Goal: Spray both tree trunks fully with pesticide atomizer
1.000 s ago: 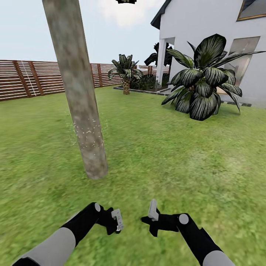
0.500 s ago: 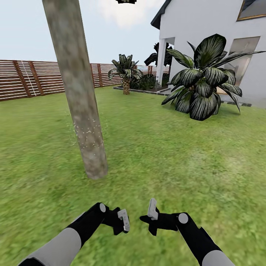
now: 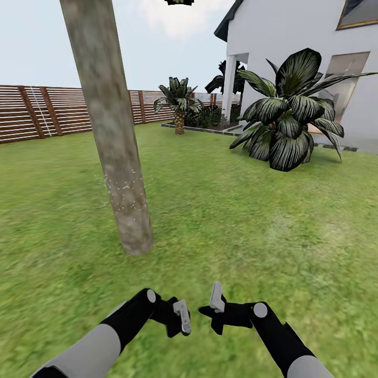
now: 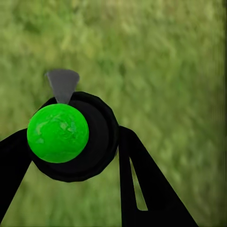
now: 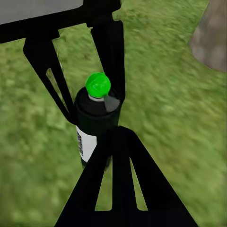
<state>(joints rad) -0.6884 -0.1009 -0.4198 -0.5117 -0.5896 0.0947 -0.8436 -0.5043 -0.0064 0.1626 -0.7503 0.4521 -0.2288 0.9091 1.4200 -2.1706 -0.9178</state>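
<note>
Your left fingers point(image 4: 71, 189) clamp the pesticide atomizer point(image 4: 71, 135), the right fingers' point(image 3: 216, 310) gap unclear, tree trunk point(image 3: 113, 152) at eleven o'clock.

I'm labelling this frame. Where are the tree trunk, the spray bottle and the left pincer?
tree trunk point(image 3: 116, 157): head view, middle of the bare column.
spray bottle point(image 5: 94, 118): right wrist view, black body under its green cap.
left pincer point(image 3: 182, 316): head view, at its fingertips.
</note>
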